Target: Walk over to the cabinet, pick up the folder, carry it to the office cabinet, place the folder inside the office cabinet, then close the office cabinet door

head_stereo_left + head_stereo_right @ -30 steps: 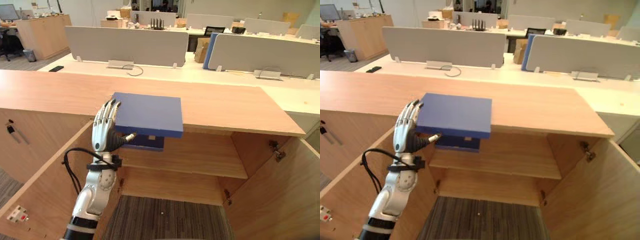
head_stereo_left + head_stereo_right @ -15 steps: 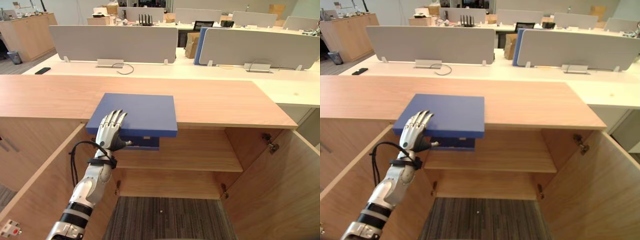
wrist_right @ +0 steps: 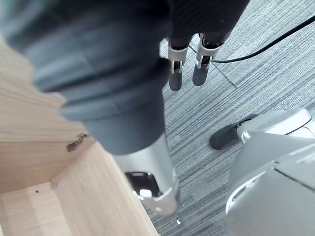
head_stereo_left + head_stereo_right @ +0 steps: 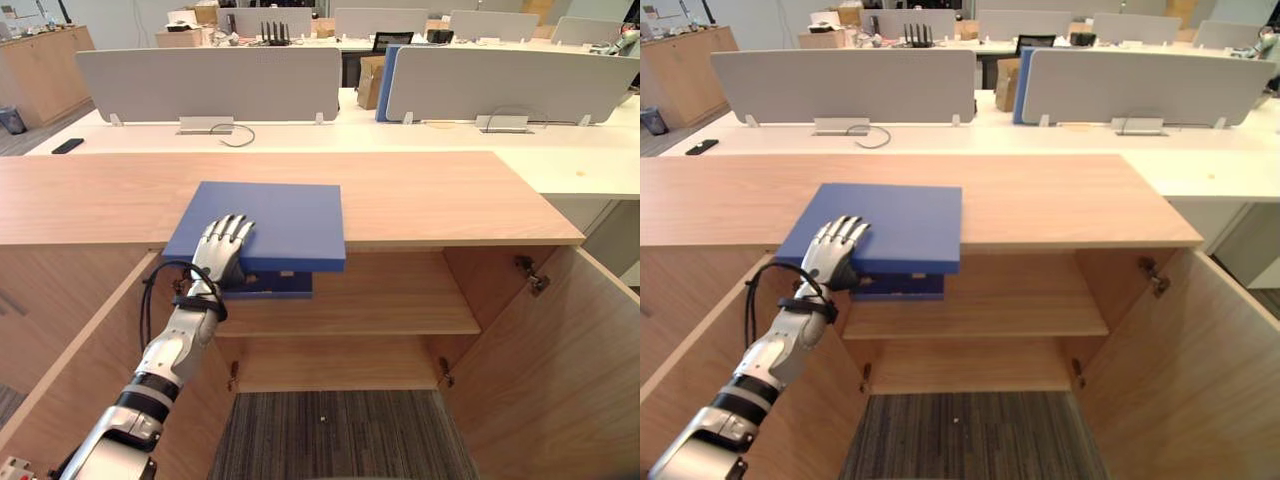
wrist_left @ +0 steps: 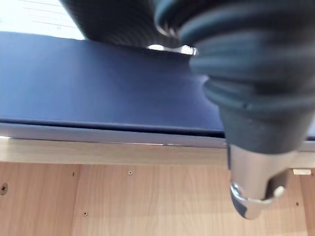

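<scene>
The flat blue folder point(image 4: 275, 220) lies on the wooden cabinet top point(image 4: 440, 200), its near edge sticking out over the open front. My left hand point(image 4: 222, 250) is at the folder's near left corner, fingers laid on top and thumb point(image 5: 251, 196) hanging down in front of the overhanging edge, not pinching it. The folder's dark blue face point(image 5: 98, 93) shows in the left wrist view. My right hand point(image 3: 147, 167) hangs over grey carpet beside the cabinet's wood, its fingers point(image 3: 175, 73) straight and holding nothing.
Both cabinet doors stand open: the left door point(image 4: 70, 380) and the right door point(image 4: 560, 380). Inside, a shelf point(image 4: 400, 300) carries a darker blue thing point(image 4: 275, 285) right under the folder. White desks with grey dividers point(image 4: 210, 85) stand behind.
The view has shifted as I stepped closer. My left hand moved from beside the folder's left edge onto its near left corner, fingers now on top.
</scene>
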Robot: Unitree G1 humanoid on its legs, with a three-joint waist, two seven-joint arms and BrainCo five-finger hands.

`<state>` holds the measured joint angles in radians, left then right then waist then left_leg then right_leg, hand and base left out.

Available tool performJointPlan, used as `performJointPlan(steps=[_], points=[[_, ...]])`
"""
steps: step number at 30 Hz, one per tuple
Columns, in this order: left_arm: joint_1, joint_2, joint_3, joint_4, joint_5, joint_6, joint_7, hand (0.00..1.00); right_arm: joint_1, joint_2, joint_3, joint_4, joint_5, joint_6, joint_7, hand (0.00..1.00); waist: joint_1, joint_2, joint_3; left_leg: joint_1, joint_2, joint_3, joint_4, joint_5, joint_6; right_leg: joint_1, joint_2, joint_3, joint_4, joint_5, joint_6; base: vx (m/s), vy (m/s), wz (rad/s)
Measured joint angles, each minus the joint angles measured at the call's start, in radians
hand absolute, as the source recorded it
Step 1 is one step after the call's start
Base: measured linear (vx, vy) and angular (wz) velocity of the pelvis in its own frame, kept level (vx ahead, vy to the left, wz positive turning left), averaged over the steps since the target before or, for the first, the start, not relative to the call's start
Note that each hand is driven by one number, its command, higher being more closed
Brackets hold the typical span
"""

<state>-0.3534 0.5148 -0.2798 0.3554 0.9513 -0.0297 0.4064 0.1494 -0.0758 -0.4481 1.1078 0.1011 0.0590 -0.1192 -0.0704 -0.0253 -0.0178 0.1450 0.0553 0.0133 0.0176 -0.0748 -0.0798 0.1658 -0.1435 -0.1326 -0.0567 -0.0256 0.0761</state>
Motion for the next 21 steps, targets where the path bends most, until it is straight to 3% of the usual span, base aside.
performJointPlan(steps=[4, 5, 21], points=[[-0.030, 0.002, -0.003, 0.049, 0.005, 0.004, 0.001, 0.00, -0.001, -0.001, -0.002, 0.005, 0.001, 0.000, 0.000, 0.00, -0.004, 0.000, 0.002, 0.001, 0.000, 0.001, -0.002, 0.000, 0.000, 0.002, 0.000, 0.000, -0.005, 0.001, 0.000, 0.00, 0.000, 0.00], [-0.039, 0.002, -0.004, 0.060, 0.017, 0.006, 0.001, 1.00, -0.001, -0.001, -0.002, 0.005, 0.002, 0.000, 0.000, 0.00, -0.006, -0.001, 0.003, 0.006, 0.000, 0.001, -0.004, 0.000, 0.000, 0.007, 0.000, 0.000, -0.007, 0.001, 0.000, 0.00, 0.000, 0.00], [-0.131, 0.011, -0.006, 0.108, 0.034, 0.027, 0.083, 1.00, -0.032, -0.034, -0.004, 0.033, 0.007, -0.003, -0.002, 0.00, -0.030, 0.007, 0.025, 0.030, -0.002, 0.008, -0.016, -0.004, 0.002, 0.031, 0.001, 0.003, -0.025, 0.005, -0.006, 0.00, 0.002, 0.00]])
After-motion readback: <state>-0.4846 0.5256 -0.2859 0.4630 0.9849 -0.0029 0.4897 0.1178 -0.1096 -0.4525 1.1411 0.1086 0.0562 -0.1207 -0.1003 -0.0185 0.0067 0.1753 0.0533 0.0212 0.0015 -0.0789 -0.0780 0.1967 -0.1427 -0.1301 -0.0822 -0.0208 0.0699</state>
